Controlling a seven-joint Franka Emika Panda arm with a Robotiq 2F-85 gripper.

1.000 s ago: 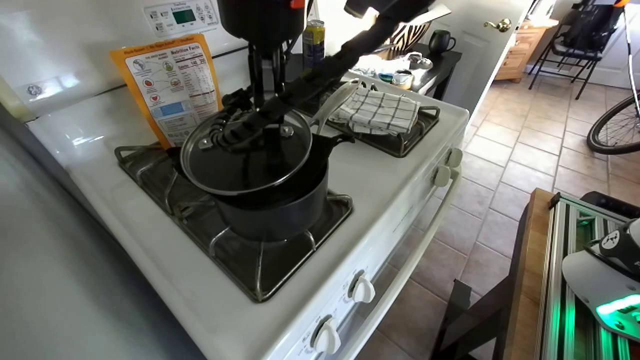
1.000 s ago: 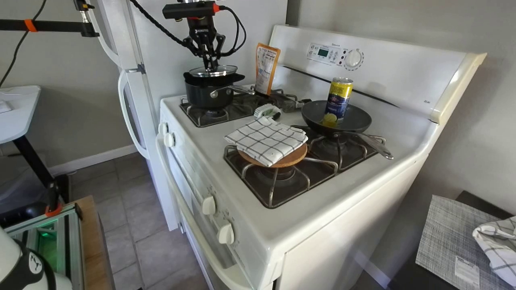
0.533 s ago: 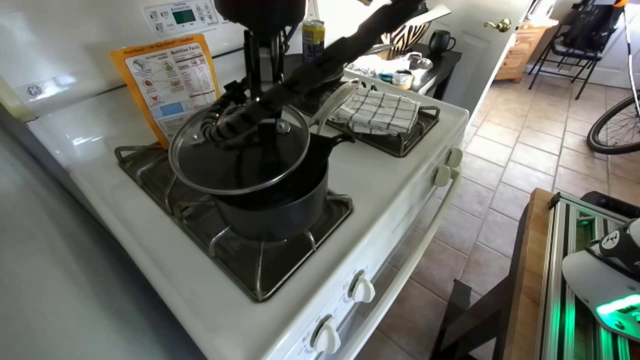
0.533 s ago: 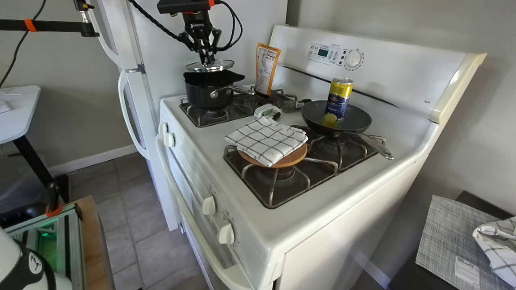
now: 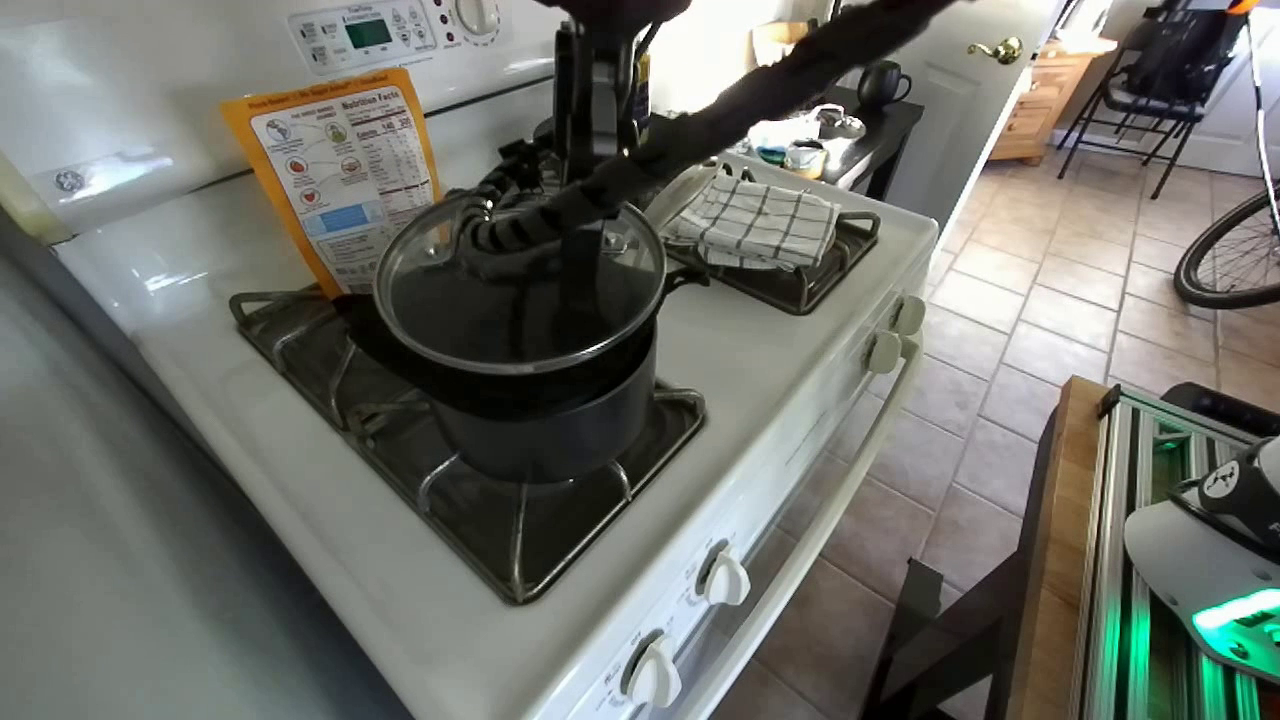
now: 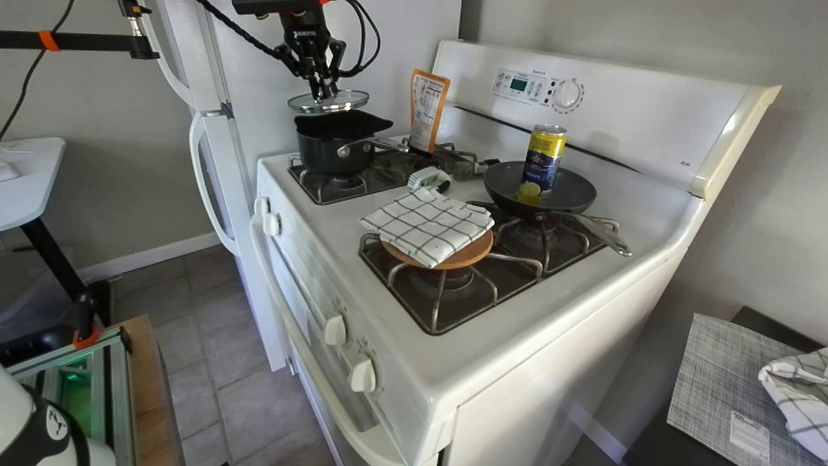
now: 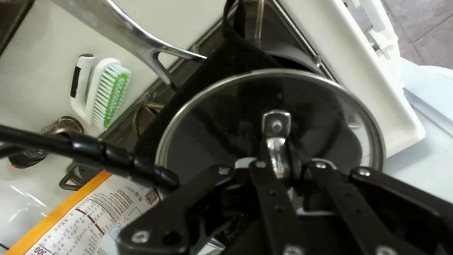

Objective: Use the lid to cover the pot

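Lid (image 5: 510,310), round and of clear glass with a silvery rim, is held in the air just above the pot (image 6: 320,156); in an exterior view its rim is seen to reach past the pot on one side. By the gripper (image 6: 323,94) it is borne by its arched metal handle (image 7: 276,122): the fingers (image 7: 276,198) are closed on this handle, one on each side of it, the tips being partly hidden. Beside the fingers a black wrapped cable (image 7: 102,154) is seen.

The top of the pot is overlaid by a flat black piece (image 6: 346,124) with a loop at one corner; of what it is made cannot be told. The pot is set on a burner grate (image 5: 518,545) of the white stove (image 5: 750,350). Its long silvery handle (image 7: 116,24) is extended past a white brush (image 7: 109,92) with green bristles. Near the pot, toward the back panel, an orange-edged pouch (image 5: 340,180) printed with a nutrition table is stood upright.

Farther along, a folded checked towel (image 6: 430,223) is laid on a round brown board (image 6: 475,254), and behind these a dark pan (image 6: 572,191) is placed, in which a yellow and blue can (image 6: 543,162) is stood.
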